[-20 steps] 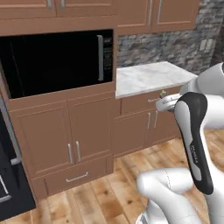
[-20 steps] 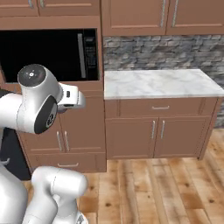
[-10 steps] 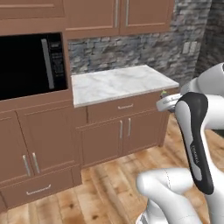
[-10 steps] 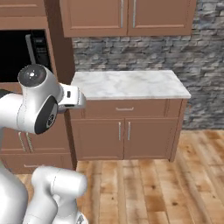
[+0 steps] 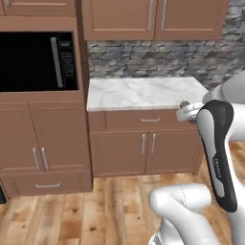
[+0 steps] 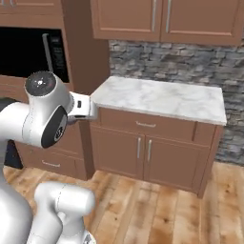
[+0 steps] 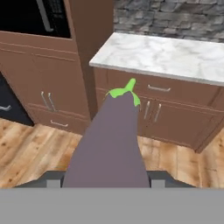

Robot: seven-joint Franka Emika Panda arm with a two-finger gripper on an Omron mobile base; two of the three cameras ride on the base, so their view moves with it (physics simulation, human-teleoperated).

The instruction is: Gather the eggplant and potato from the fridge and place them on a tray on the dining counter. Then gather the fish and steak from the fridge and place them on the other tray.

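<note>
A long purple eggplant [image 7: 111,140] with a green stem points away from the hand, and my gripper [image 7: 107,181] is shut on its thick end. In the left base view, the hand [image 5: 187,111] hangs in front of the wall counter, with the green stem tip [image 5: 183,103] just showing. A black corner of the fridge [image 7: 9,111] with a silver bar handle shows at the left edge of the hand view. The potato, fish, steak, both trays and the dining counter are out of view.
A wall counter with a white marble top [image 5: 143,91] stands over brown cabinets with a drawer and two doors [image 5: 146,150]. To its left is a black built-in microwave [image 5: 33,62] in wood cabinetry. The wooden floor [image 6: 157,209] lies in front.
The base has moved. The microwave has slid left in both base views and the marble wall counter has come to the middle. The gripper still holds the eggplant.
</note>
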